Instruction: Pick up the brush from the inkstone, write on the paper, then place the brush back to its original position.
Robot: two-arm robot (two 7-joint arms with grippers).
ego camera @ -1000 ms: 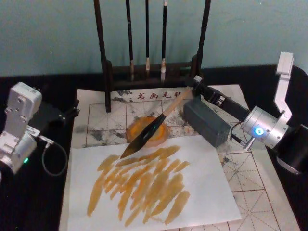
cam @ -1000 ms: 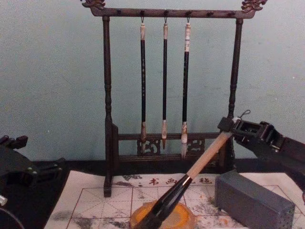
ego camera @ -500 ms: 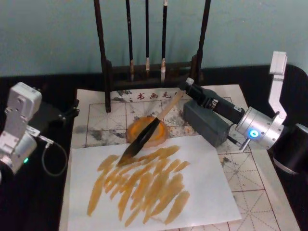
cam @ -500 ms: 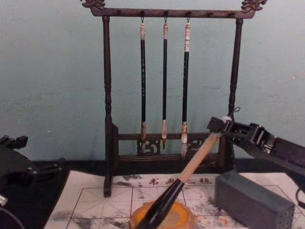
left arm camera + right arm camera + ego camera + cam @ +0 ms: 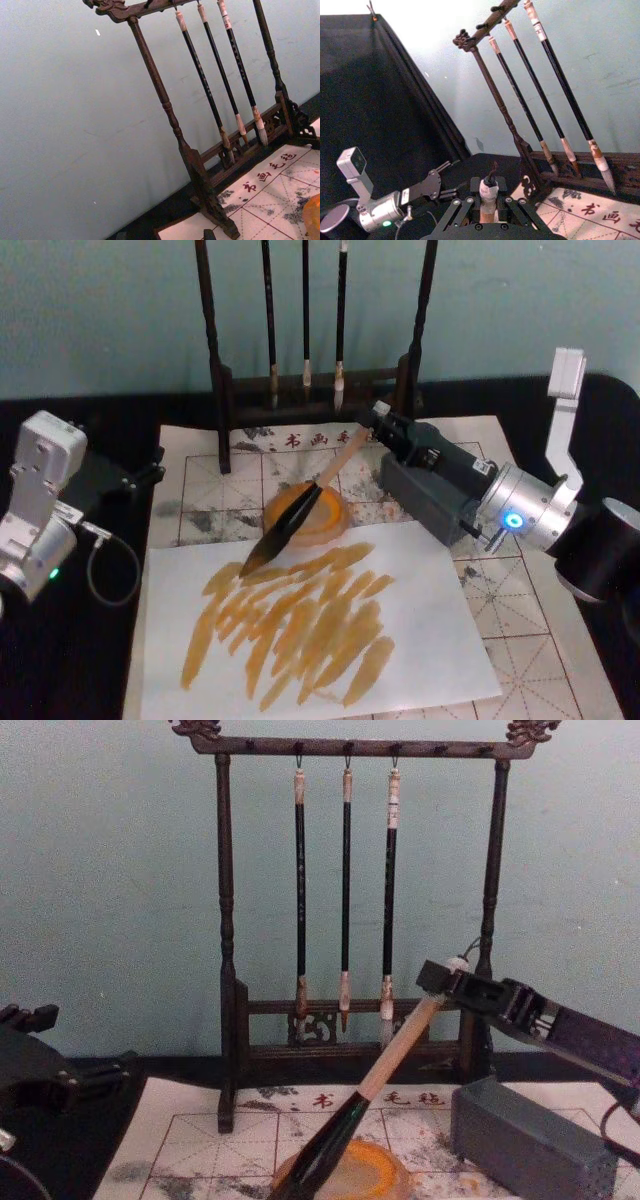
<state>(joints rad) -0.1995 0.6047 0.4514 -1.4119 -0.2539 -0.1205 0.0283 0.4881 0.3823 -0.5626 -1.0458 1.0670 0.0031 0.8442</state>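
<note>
brush [image 5: 300, 515]: leaning steeply, its ferrule crossing over the orange dish [image 5: 338, 512] and its tuft pointing down at the far edge of the white sheet [image 5: 430, 610]; I cannot tell whether the tip is touching.
right pincer [image 5: 372, 425]: clamping the brush at the very top, around the whitish cap, just in front of the rack [image 5: 415, 340].
left pincer [image 5: 150, 468]: sitting parked at the desk's left side; it is released.
slip risk: holding so far from the tuft is giving the brush leverage, so pressing down could be twisting it in the grip.
collision risk: the right arm is reaching low over the grey block [image 5: 430, 502]; sweeping sideways could be nudging it, and pulling back could be knocking the rack post.
mess risk: dragging the wet tuft across the dish rim could be tipping the dish or smearing the paper [image 5: 520, 630].
</note>
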